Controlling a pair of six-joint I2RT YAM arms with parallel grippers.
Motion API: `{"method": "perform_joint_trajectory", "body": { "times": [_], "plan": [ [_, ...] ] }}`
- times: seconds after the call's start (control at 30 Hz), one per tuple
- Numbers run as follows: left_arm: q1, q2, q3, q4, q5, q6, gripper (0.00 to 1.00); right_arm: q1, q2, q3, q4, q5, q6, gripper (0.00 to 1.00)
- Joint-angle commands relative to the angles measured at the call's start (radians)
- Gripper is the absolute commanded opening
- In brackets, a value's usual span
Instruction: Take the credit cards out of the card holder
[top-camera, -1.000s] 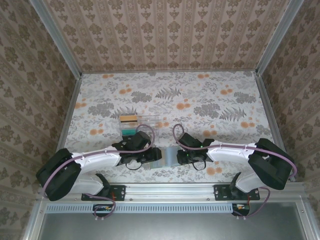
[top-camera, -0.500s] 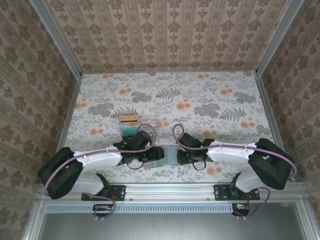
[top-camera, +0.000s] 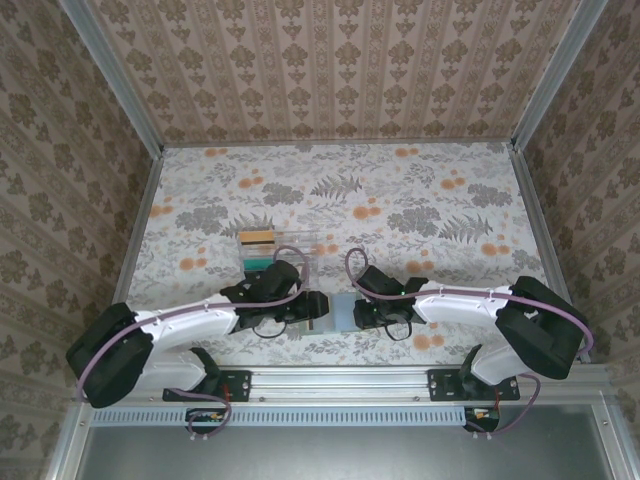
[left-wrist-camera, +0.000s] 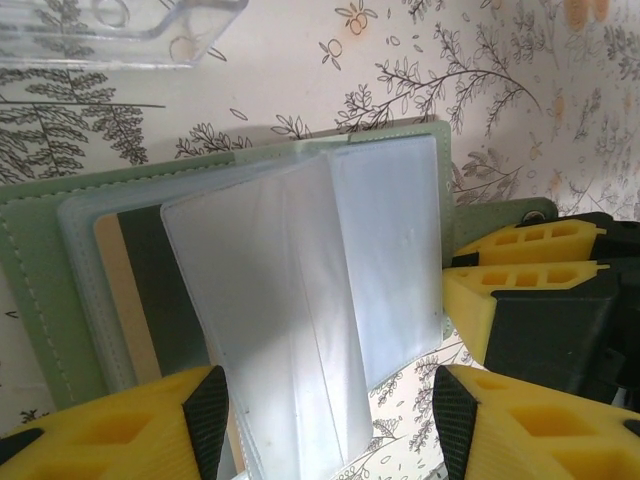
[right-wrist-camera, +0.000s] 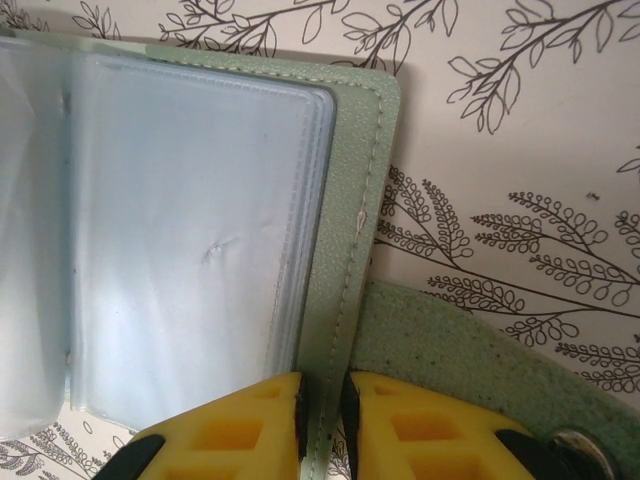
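Since a second ago the left arm's elbow has dropped lower and further left in the top view, and the left gripper (top-camera: 312, 308) has edged a little toward the card holder (top-camera: 335, 310); the right arm has not shifted. The card holder lies open on the table (top-camera: 400, 200) near the front edge, between the two grippers. It is soft, with a pale sage-green stitched cover (right-wrist-camera: 340, 260) and rounded corners, and frosted, flexible plastic sleeves are fanned out inside it (left-wrist-camera: 300, 300). How many sleeves there are I cannot tell. A green strap (right-wrist-camera: 450, 350) ending in a metal snap sticks out from its right side. One credit card (left-wrist-camera: 140, 300), tan with a dark stripe, sits inside a sleeve on the left half. The left gripper (left-wrist-camera: 330, 420) is spread wide, with its two yellow, black-tipped fingers on either side of a raised sleeve leaf. The right gripper (right-wrist-camera: 322, 425) is pinched on the cover's right edge, with the stitched green rim running between its two yellow fingers. Just behind the left gripper stands one clear tray (top-camera: 280, 250) of hard transparent plastic, holding a tan card (top-camera: 258, 238) and a teal card (top-camera: 262, 262). The table is covered with a floral print of grey ferns and orange blooms.
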Motion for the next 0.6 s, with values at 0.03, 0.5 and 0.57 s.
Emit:
{"method": "perform_joint_trajectory", "body": {
  "times": [0.03, 0.5, 0.57],
  "plan": [
    [-0.007, 0.039, 0.057, 0.064, 0.050, 0.028, 0.59, 0.007, 0.028, -0.019, 0.008, 0.005, 0.012, 0.21],
    [-0.048, 0.247, 0.244, 0.098, 0.183, 0.095, 0.58, -0.004, -0.133, -0.058, -0.046, 0.092, 0.041, 0.22],
    [-0.049, 0.247, 0.253, 0.091, 0.182, 0.101, 0.58, -0.011, -0.175, -0.067, -0.058, 0.109, 0.045, 0.23]
  ]
}}
